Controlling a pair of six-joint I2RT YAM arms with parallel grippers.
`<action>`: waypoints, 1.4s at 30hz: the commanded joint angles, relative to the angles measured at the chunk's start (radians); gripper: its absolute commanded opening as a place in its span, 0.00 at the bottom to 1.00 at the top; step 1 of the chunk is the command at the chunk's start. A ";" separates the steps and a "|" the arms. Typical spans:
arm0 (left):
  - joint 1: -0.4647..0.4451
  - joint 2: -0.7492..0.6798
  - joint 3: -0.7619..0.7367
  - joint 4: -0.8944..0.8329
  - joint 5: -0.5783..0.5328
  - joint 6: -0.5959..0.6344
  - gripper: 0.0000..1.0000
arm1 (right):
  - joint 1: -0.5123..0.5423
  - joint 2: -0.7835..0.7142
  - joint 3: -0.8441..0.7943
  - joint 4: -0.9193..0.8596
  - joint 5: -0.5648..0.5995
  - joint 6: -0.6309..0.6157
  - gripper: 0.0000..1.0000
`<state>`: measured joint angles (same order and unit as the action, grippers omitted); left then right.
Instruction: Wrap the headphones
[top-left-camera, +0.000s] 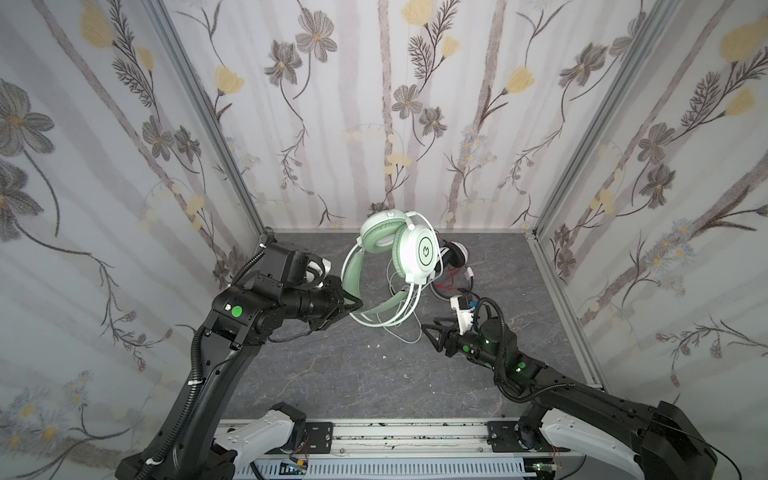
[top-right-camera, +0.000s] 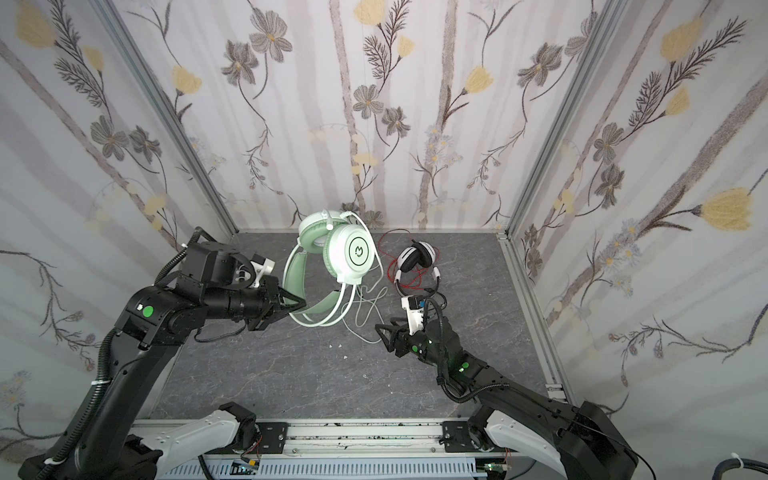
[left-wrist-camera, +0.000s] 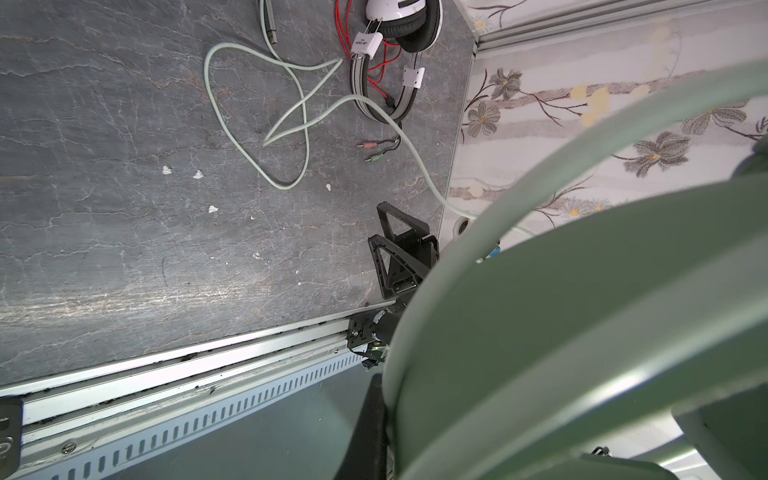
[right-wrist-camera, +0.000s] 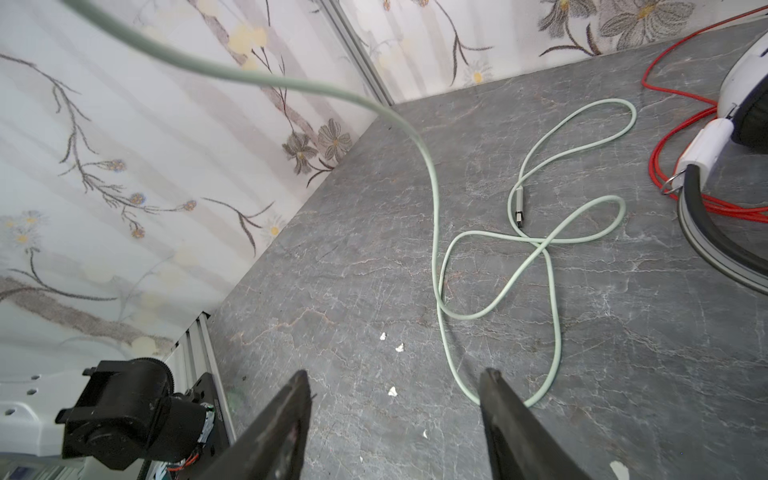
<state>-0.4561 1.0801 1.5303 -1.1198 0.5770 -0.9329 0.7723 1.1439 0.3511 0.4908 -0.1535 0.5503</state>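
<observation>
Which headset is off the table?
The mint-green headset, held up by its headband in the left hand; the white-and-black headset lies on the table.

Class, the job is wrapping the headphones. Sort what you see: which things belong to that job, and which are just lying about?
Belongs to the job:
- mint-green headset, held by the shut left end effector
- its pale green cord
- white-and-black headset
- its red cord
- open right end effector

Just lying about:
- white scraps on the table
- metal rail at the front
</observation>
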 joint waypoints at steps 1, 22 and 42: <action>0.000 -0.008 -0.015 0.115 0.071 -0.058 0.00 | -0.006 0.063 0.002 0.162 0.031 0.047 0.65; 0.000 -0.036 -0.070 0.266 0.165 -0.184 0.00 | -0.053 0.443 0.258 0.380 -0.111 -0.113 0.58; 0.000 -0.071 -0.127 0.295 0.167 -0.216 0.00 | -0.081 0.410 0.325 0.405 -0.151 -0.101 0.36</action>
<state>-0.4564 1.0161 1.4033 -0.9169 0.7151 -1.1404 0.6926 1.5585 0.6647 0.8574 -0.2886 0.4515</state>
